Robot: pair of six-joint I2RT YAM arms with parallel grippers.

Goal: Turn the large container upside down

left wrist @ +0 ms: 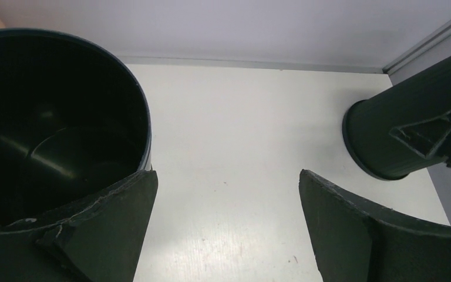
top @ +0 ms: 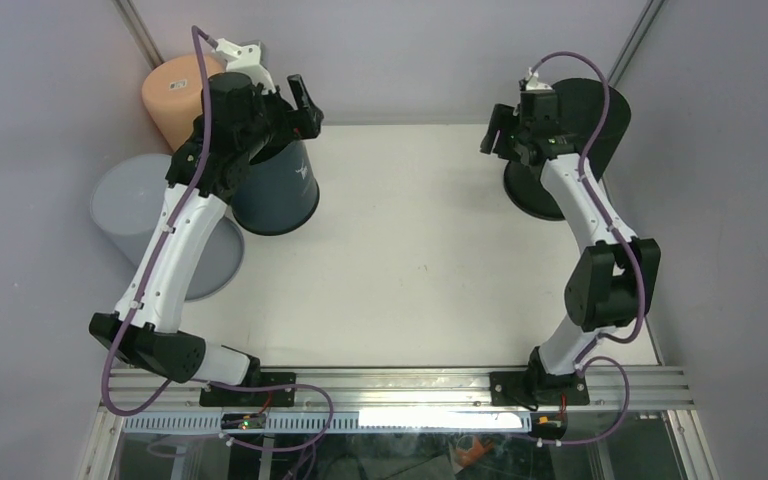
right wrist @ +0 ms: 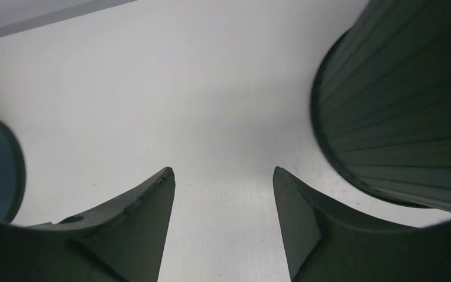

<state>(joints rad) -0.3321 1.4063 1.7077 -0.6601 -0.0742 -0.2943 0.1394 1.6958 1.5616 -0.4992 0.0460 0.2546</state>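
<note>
A dark blue container (top: 282,190) sits at the back left of the table, partly under my left wrist. The left wrist view looks into its open mouth and dark inside (left wrist: 53,135); its rim runs behind my left finger (left wrist: 105,229). My left gripper (top: 305,103) is open and empty beside that rim, with only bare table between the jaws (left wrist: 228,200). My right gripper (top: 495,132) is open and empty over the table (right wrist: 223,182), just left of a black ribbed container (top: 560,150) that stands mouth down (right wrist: 399,111).
A large grey container (top: 150,220) sits at the left edge of the table and an orange one (top: 175,90) in the back left corner. Walls close the back and both sides. The black container also shows in the left wrist view (left wrist: 399,141).
</note>
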